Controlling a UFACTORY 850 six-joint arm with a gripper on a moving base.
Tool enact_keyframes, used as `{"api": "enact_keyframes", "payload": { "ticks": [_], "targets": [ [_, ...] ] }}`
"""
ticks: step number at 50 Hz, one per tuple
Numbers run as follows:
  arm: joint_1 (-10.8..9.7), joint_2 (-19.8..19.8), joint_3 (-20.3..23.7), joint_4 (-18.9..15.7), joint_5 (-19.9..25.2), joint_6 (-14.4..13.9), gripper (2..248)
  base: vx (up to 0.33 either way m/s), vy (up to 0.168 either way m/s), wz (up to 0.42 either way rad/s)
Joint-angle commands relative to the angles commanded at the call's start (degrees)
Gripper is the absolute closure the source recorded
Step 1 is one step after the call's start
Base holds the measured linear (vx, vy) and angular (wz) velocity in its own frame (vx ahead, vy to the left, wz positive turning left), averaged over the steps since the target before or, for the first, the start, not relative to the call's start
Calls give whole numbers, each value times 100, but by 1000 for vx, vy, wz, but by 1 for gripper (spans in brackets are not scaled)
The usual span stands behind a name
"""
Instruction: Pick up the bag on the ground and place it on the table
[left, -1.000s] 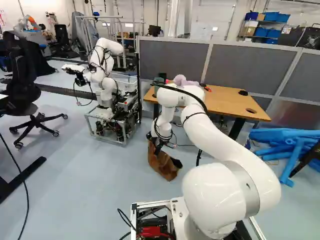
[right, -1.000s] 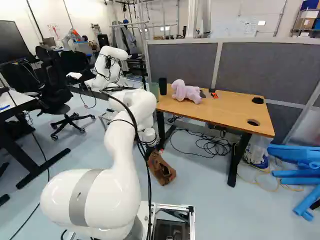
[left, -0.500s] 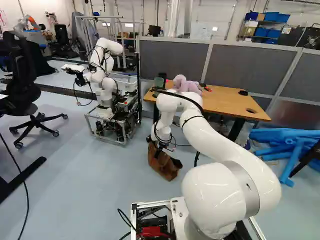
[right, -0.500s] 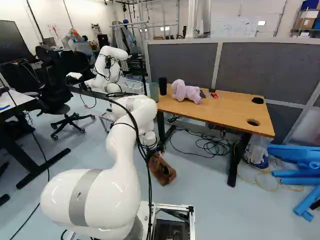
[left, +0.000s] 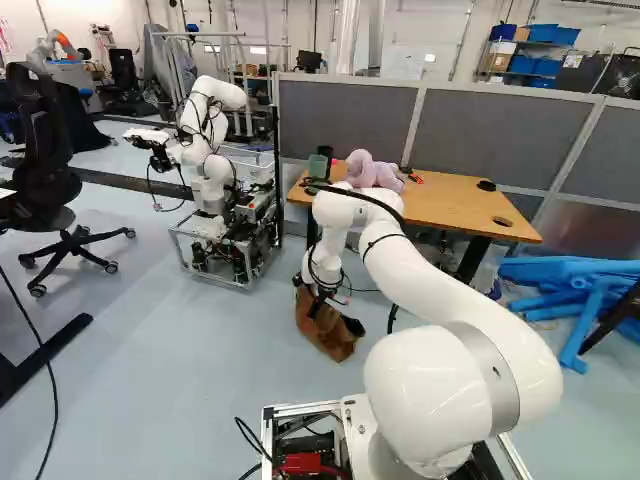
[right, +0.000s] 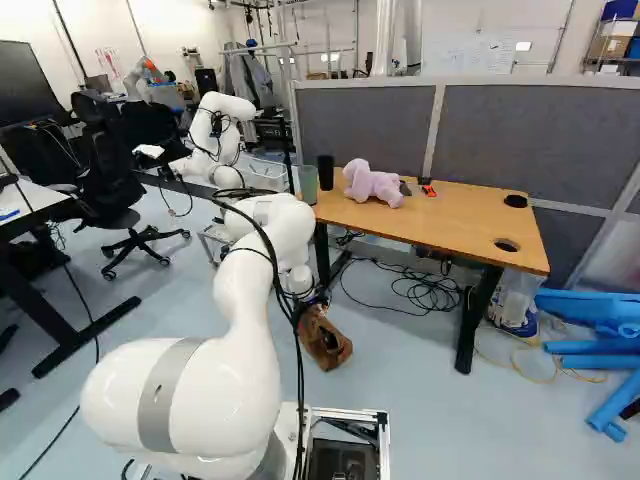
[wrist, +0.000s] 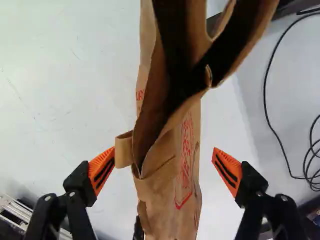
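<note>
The brown paper bag (left: 328, 332) stands on the floor, leaning, with its mouth open. At its upper part is my gripper (left: 318, 300) in the left base view, pointing down. In the wrist view the bag (wrist: 172, 187) runs between the two spread fingers of my open gripper (wrist: 165, 169). One orange pad (wrist: 101, 169) is close beside a folded flap of the bag; a gap separates the other pad from it. In the right base view my arm and cables hide the gripper; the bag (right: 328, 345) shows beside them. The wooden table (right: 450, 215) is beyond the bag.
On the table are a pink plush toy (right: 373, 184), a dark cup (right: 325, 172) and a green cup (right: 307, 184). Black cables (right: 420, 290) lie under it. Another robot (left: 215, 170) stands farther back. Blue tubes (right: 595, 330) lie beside the table.
My arm has come down a little, bringing the gripper lower at the bag. The base and the bag have not visibly moved.
</note>
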Motion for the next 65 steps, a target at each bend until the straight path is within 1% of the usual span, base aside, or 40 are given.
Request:
{"api": "enact_keyframes", "payload": {
  "ticks": [5,6,10,11,15,16,20,21,26,27,31,32,60,65],
  "targets": [
    [0,0,0,0,0,0,6,0,0,0],
    [0,0,0,0,0,0,41,0,0,0],
    [0,0,0,0,0,0,41,0,0,0],
    [0,0,0,0,0,0,79,0,0,0],
    [0,0,0,0,0,0,79,0,0,0],
    [0,0,0,0,0,0,118,0,0,0],
    [0,0,0,0,0,0,118,0,0,0],
    [0,0,0,0,0,0,156,0,0,0],
    [0,0,0,0,0,0,156,0,0,0],
    [0,0,0,0,0,0,194,0,0,0],
    [0,0,0,0,0,0,194,0,0,0],
    [0,0,0,0,0,0,227,0,0,0],
    [0,0,0,0,-3,0,229,0,0,0],
    [0,54,58,0,-16,0,229,0,0,0]
  ]
}}
